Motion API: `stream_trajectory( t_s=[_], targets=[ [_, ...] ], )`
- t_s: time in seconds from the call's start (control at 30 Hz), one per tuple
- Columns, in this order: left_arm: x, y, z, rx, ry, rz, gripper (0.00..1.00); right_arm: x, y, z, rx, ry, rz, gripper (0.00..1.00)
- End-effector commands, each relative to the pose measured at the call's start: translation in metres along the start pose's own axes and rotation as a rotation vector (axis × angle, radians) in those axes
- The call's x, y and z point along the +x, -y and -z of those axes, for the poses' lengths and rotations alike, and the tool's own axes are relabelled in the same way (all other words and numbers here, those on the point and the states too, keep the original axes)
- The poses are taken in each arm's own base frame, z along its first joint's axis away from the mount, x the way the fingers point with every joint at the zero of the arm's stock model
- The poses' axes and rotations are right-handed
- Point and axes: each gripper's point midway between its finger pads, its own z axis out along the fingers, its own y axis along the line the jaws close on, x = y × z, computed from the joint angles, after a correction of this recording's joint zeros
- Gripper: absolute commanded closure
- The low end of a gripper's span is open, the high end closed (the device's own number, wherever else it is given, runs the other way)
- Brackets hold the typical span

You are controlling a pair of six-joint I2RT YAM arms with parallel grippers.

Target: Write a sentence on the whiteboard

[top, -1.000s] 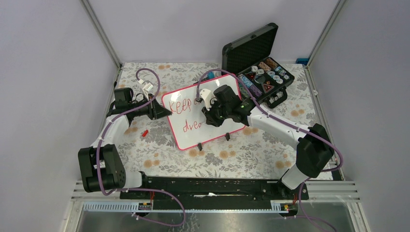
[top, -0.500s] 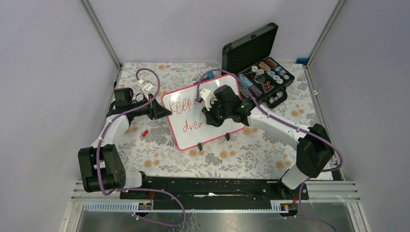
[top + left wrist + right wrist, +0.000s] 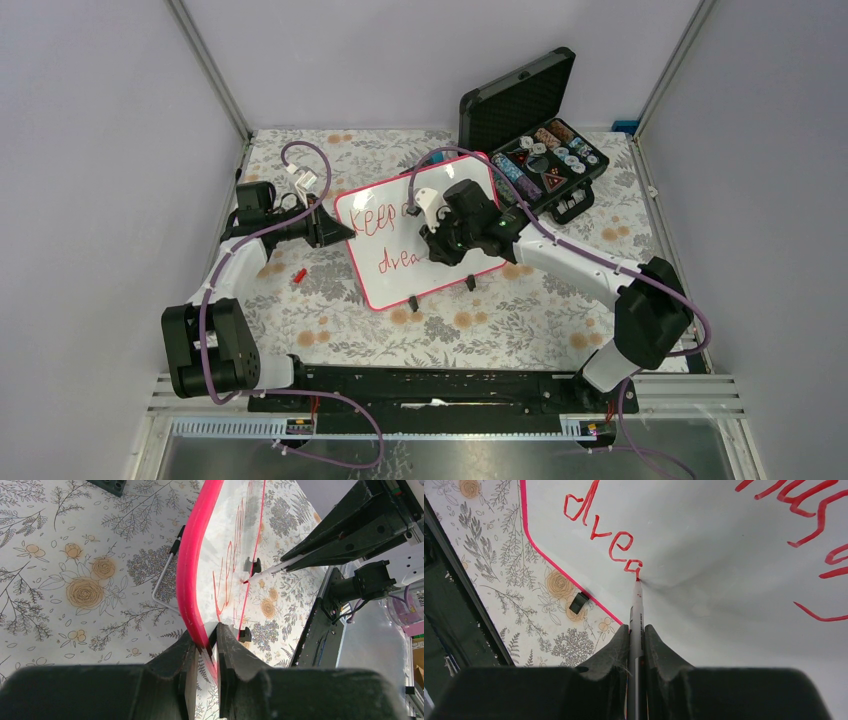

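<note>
- Back wall point(image 3: 400, 60): plain matte panel, pale lavender-grey, unmarked.
- Left wall point(image 3: 90, 200) and right wall point(image 3: 770, 200): panels of the same pale tone, closing in the two sides.
- Left corner post point(image 3: 208, 70) and right corner post point(image 3: 676, 70): slim metal uprights where the side panels meet the back one.
- Table cover point(image 3: 330, 335): white cloth printed with grey sprigs and orange-tan blossoms (the print reads sharpest in the left wrist view), lying flat.
- Black rail point(image 3: 430, 380): runs across the table's near edge.
- Silver slotted bars point(image 3: 715, 395): laid along that same edge.
- Grey sheet point(image 3: 480, 450): dull-glossy strip nearest the camera.
- Light: soft, even, overhead; shadows faint.
</note>
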Motion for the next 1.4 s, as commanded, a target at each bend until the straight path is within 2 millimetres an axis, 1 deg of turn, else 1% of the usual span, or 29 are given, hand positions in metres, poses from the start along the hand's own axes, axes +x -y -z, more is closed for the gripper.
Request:
stream_trajectory(
  t_s=[0.0, 0.17, 0.3, 0.43, 0.6, 0.87, 1.03, 1.37],
  targets=[
    [-0.013, 0.002, -0.001, -0.004, 0.024, -0.123, 1.00, -0.015, 0.011, 0.014, 0.049, 0.058, 0.025, 1.00],
    [-0.013, 0.002, -0.001, -0.003, 0.023, -0.121, 1.00, -0.019, 0.009, 0.018, 0.044, 0.069, 0.026, 1.00],
    [-0.013, 0.003, -0.001, -0.003, 0.023, -0.123, 1.00, -0.029, -0.002, 0.026, -0.007, 0.097, 0.026, 1.00],
    [-0.013, 0.002, -0.001, -0.004, 0.024, -0.123, 1.00, -0.032, -0.008, 0.032, -0.036, 0.108, 0.023, 1.00],
    [-0.013, 0.003, -0.002, -0.003, 0.022, -0.125, 1.00, -0.034, -0.005, 0.037, -0.020, 0.118, 0.024, 1.00],
    [-0.013, 0.004, -0.002, -0.002, 0.022, -0.128, 1.00, -0.037, 0.009, 0.040, 0.003, 0.127, 0.005, 1.00],
    [-0.013, 0.004, -0.002, -0.002, 0.021, -0.125, 1.00, -0.036, 0.011, 0.038, 0.003, 0.130, -0.001, 1.00],
    [-0.012, 0.004, -0.002, 0.000, 0.013, -0.127, 1.00, -0.038, 0.007, 0.033, -0.027, 0.136, 0.003, 1.00]
  ],
)
